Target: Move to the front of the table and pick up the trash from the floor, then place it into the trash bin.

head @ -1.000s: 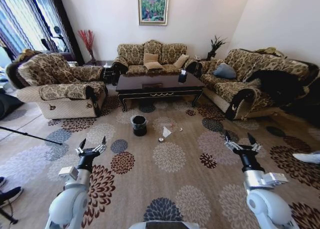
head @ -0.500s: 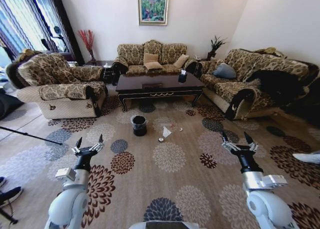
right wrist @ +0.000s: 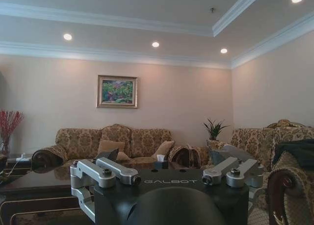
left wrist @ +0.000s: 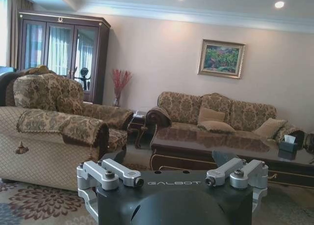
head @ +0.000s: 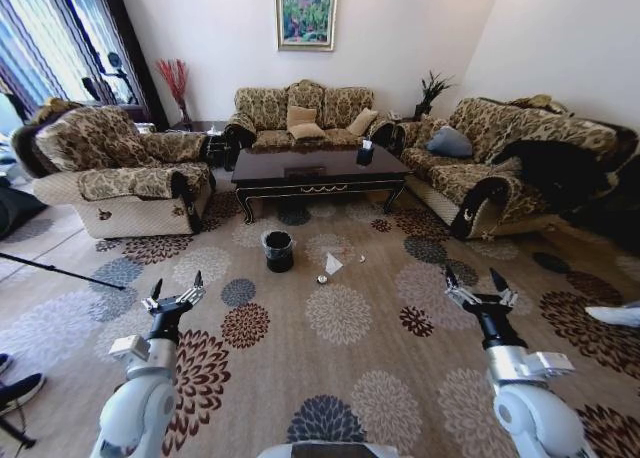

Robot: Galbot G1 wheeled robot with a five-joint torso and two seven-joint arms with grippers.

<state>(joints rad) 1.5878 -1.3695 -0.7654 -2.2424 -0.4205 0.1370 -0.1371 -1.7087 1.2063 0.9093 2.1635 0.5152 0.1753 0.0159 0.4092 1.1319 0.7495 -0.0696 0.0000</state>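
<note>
The dark brown table (head: 312, 168) stands across the room in front of the middle sofa, and its glossy top (left wrist: 221, 149) also shows in the left wrist view. On the carpet before it sits the small black trash bin (head: 278, 250). To its right lies the trash: a folded white paper (head: 333, 264), a small silvery can (head: 322, 279) and a tiny white scrap (head: 361, 259). My left gripper (head: 176, 286) and right gripper (head: 471, 282) hover open and empty over the carpet, well short of the trash.
An armchair (head: 115, 173) flanks the table on the left and a sofa (head: 500, 163) on the right. A black tripod leg (head: 60, 271) crosses the floor at the left. A tissue box (head: 365, 154) stands on the table. Flowered carpet (head: 340, 313) lies open between me and the trash.
Both grippers have drifted slightly to the left and stay open. The room and the things on the floor have not moved.
</note>
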